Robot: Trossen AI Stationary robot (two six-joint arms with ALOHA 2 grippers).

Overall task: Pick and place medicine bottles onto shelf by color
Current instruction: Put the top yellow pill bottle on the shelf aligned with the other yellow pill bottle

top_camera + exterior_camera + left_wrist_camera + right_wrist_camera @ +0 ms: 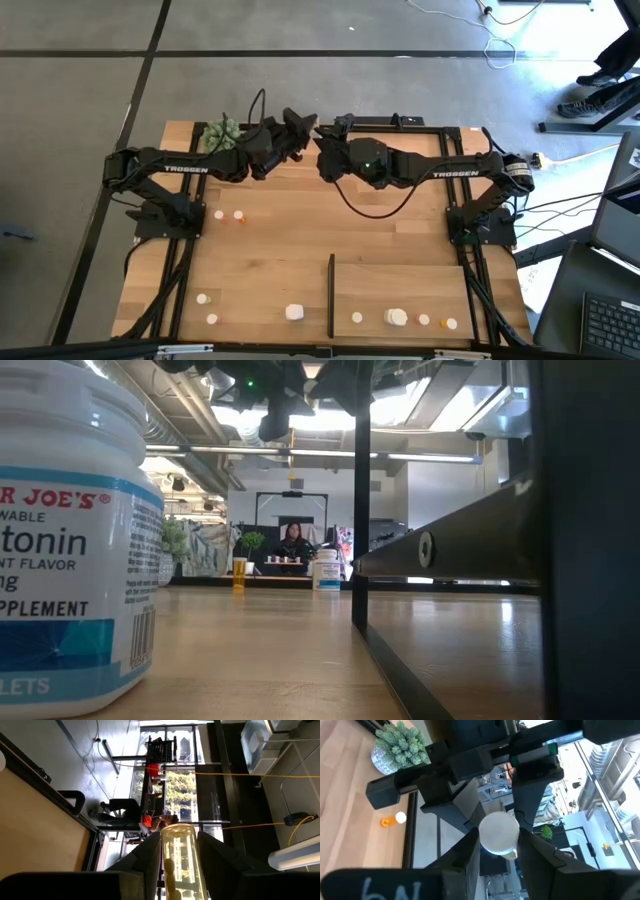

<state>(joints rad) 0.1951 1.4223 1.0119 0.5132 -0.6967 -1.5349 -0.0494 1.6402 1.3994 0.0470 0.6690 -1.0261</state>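
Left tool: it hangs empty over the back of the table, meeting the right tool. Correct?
Not empty: in the left wrist view the left tool grips a clear yellowish bottle. Otherwise right: over the back of the table, meeting the right tool.

Overhead looks straight down; low camera sits level beside a bottle (65, 540).

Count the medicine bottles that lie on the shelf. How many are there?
4, in a row along the shelf edge far from the grippers: a small white bottle, a chunky white bottle, a tiny bottle and an orange bottle. None seems hidden.
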